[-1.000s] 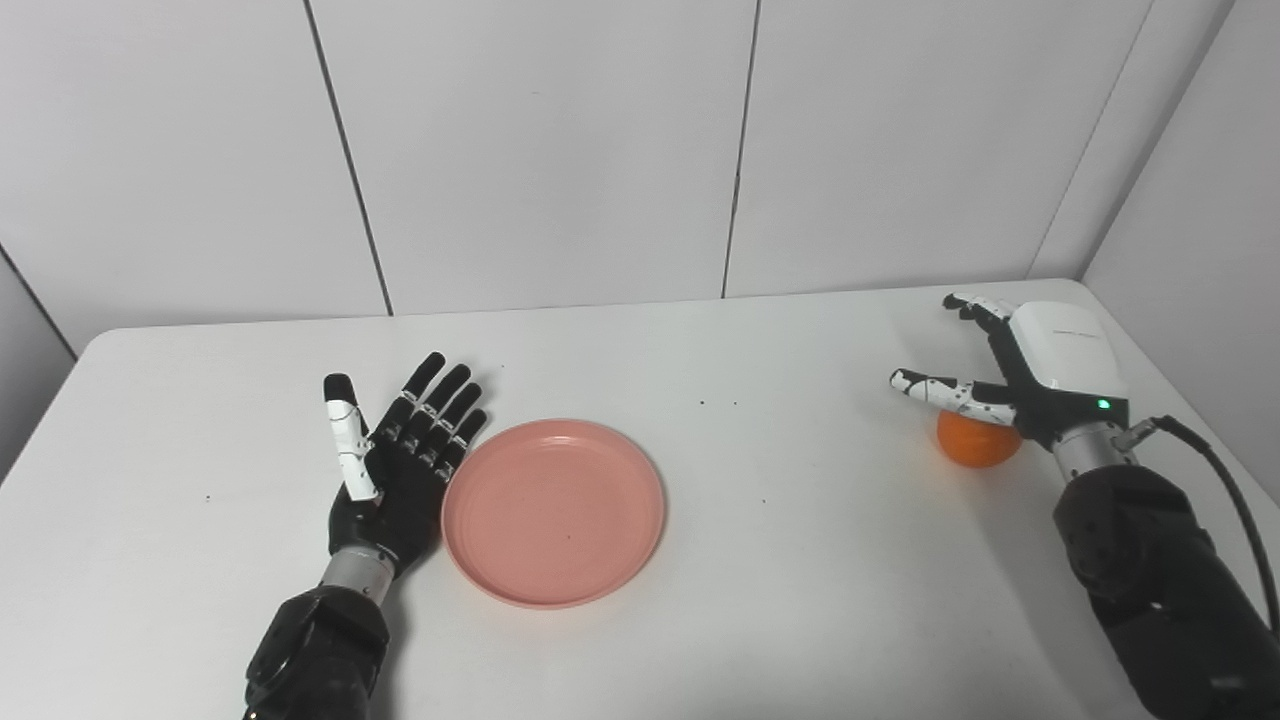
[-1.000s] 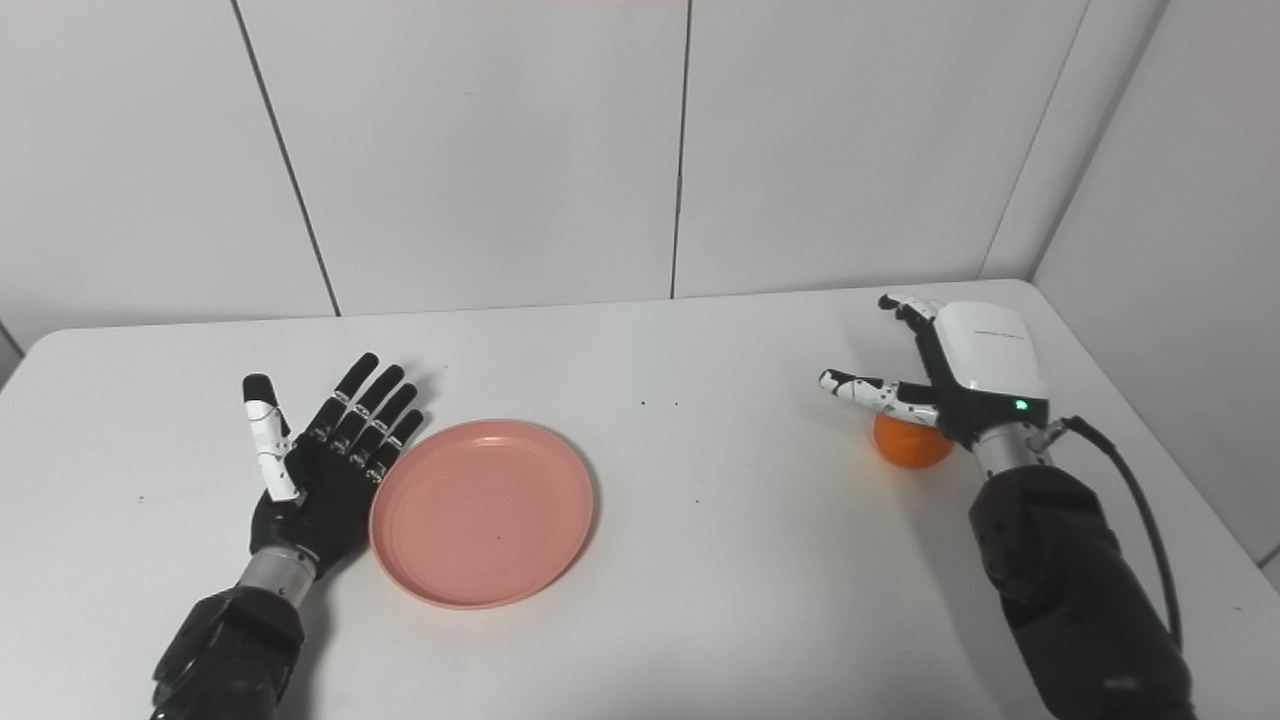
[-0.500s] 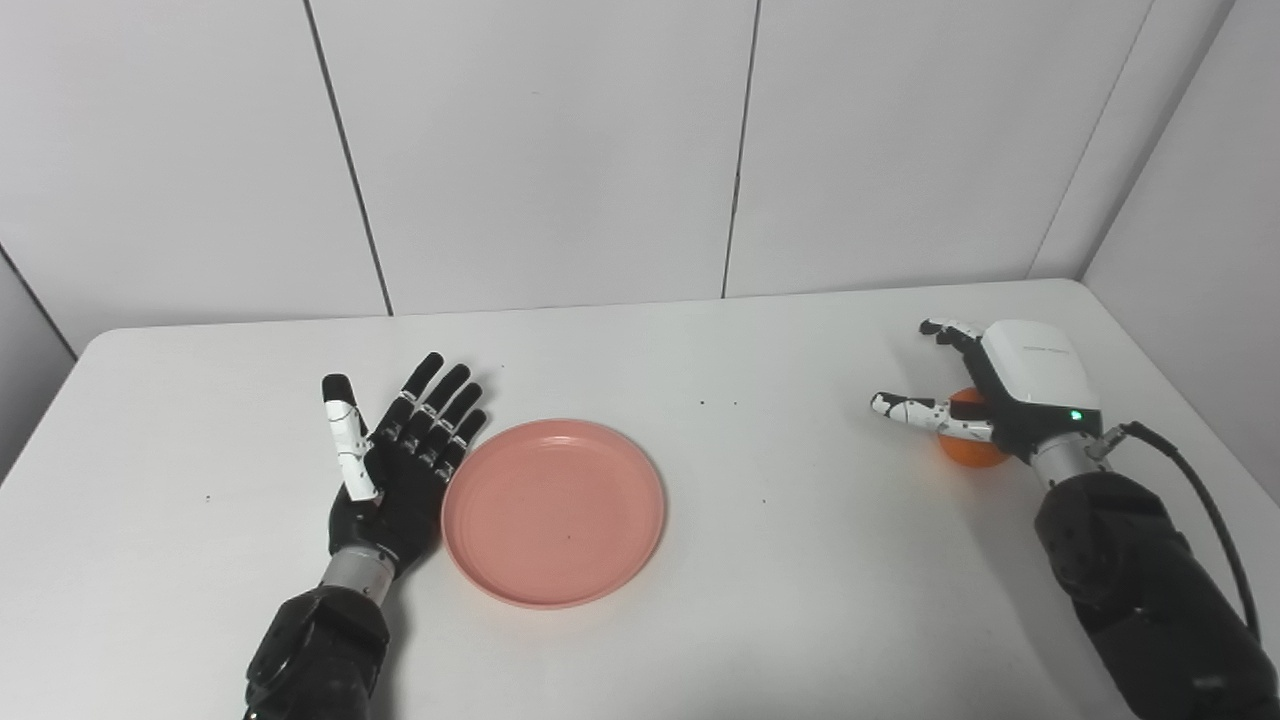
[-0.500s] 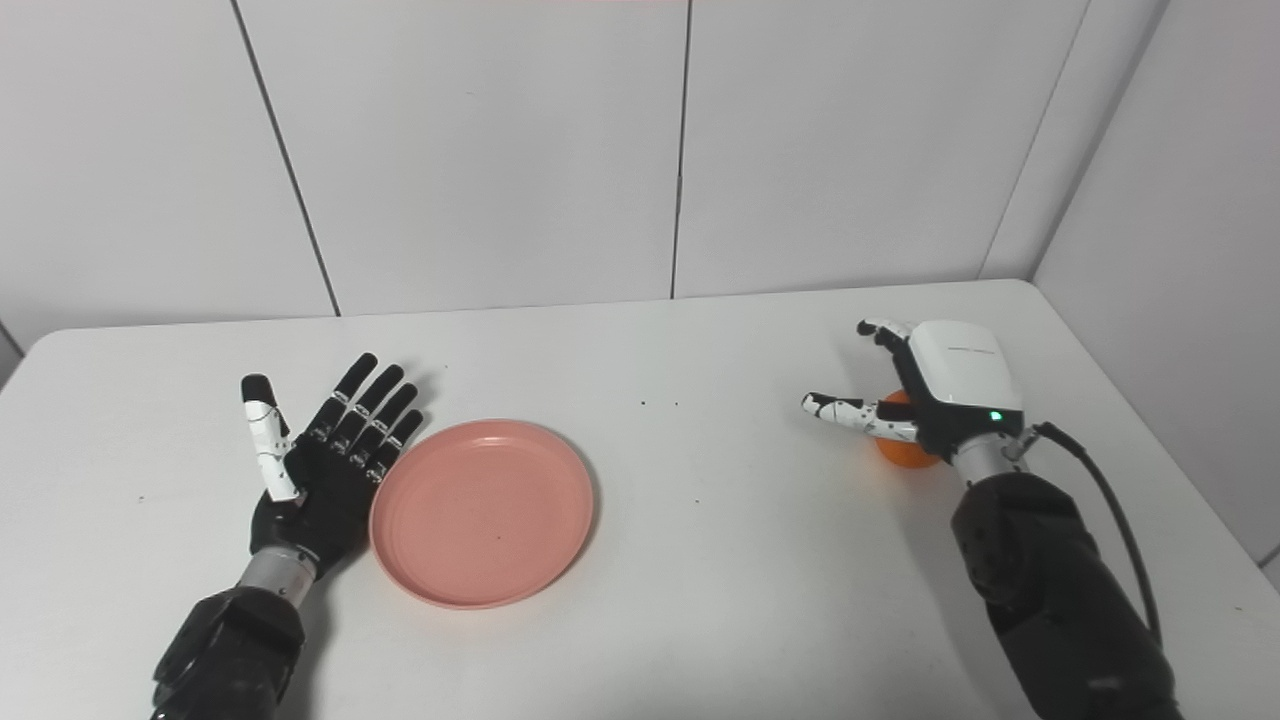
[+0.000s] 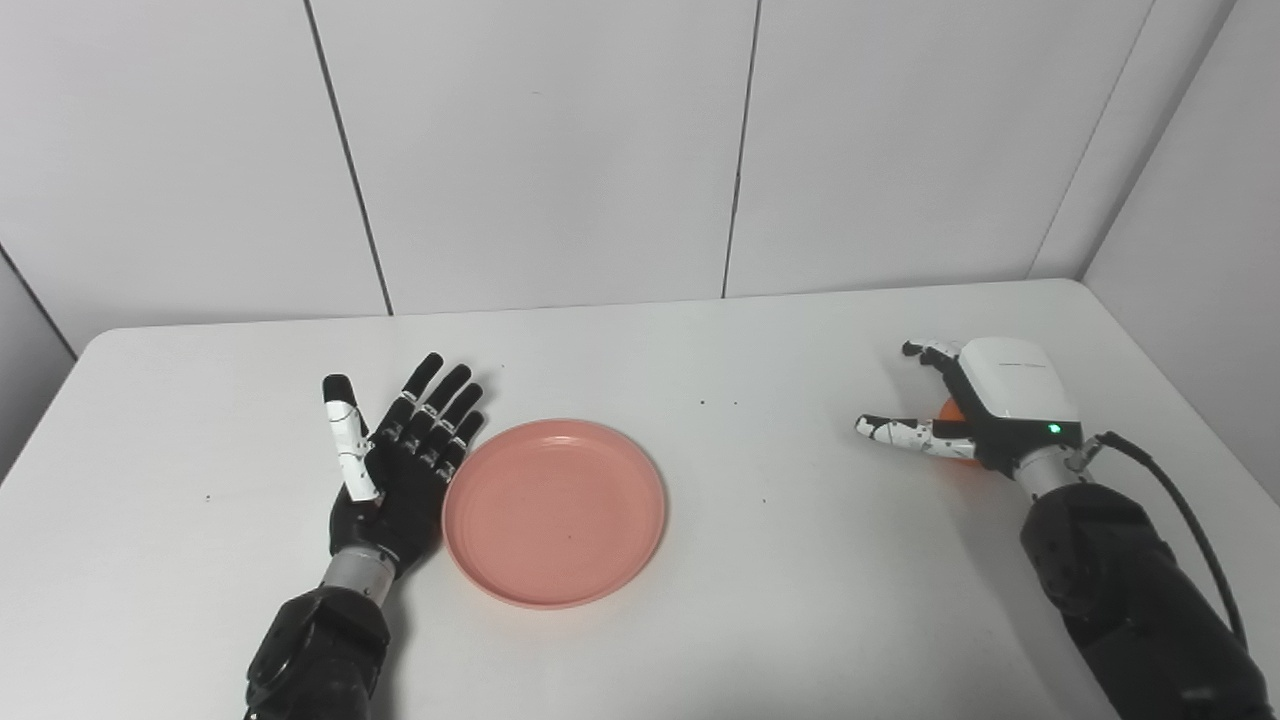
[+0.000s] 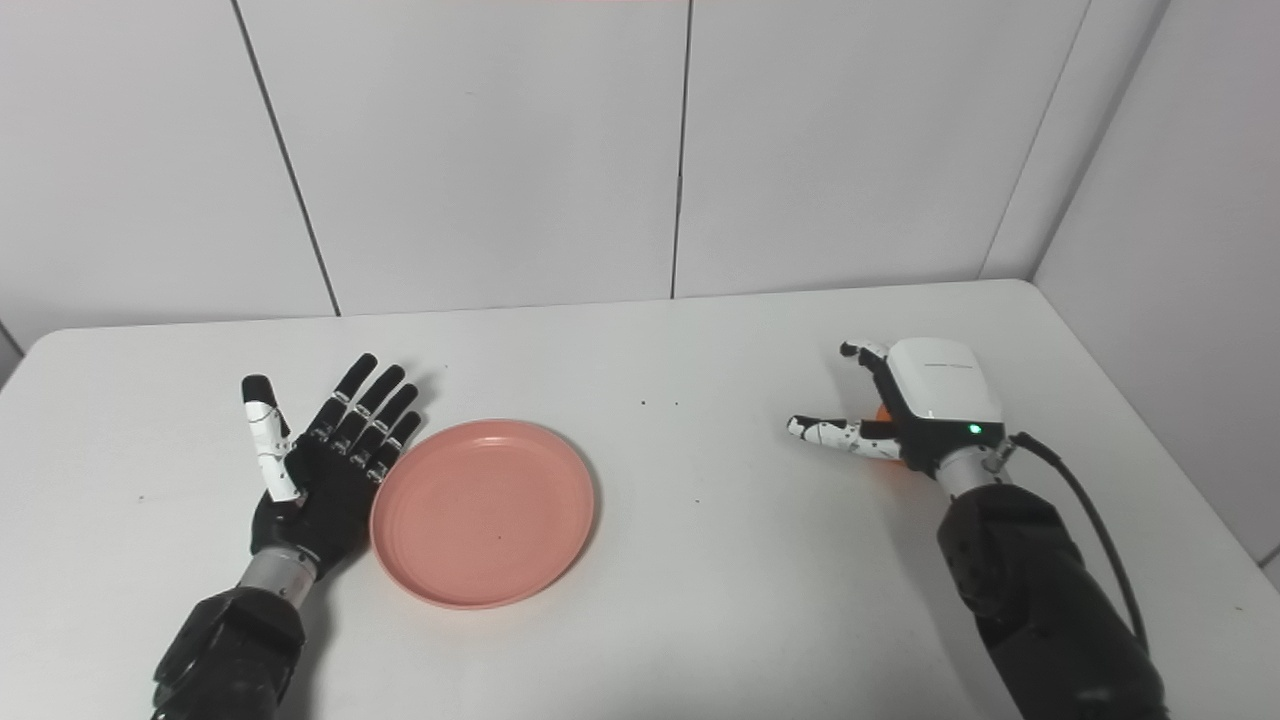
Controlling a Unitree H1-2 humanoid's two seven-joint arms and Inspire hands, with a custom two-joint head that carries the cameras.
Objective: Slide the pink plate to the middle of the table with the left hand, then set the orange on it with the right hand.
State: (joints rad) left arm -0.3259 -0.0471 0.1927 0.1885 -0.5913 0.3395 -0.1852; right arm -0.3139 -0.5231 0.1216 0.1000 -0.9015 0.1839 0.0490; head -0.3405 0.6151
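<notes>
The pink plate lies flat and empty on the white table, left of the middle. My left hand rests open just left of it, fingers spread and pointing away, its edge at the plate's left rim. Far right, the orange is almost wholly hidden under my right hand; only a sliver shows beneath the palm. That hand sits low over the fruit with its thumb stretched out to the left and its fingers curved past the far side, not closed on it.
The white table ends at a wall behind and a side panel at the right, close to the right hand. A black cable loops off the right wrist. A few small dark specks dot the tabletop.
My right hand has come down and nearer to me over the orange, which now shows far less than before. Left hand and plate have stayed where they were.
</notes>
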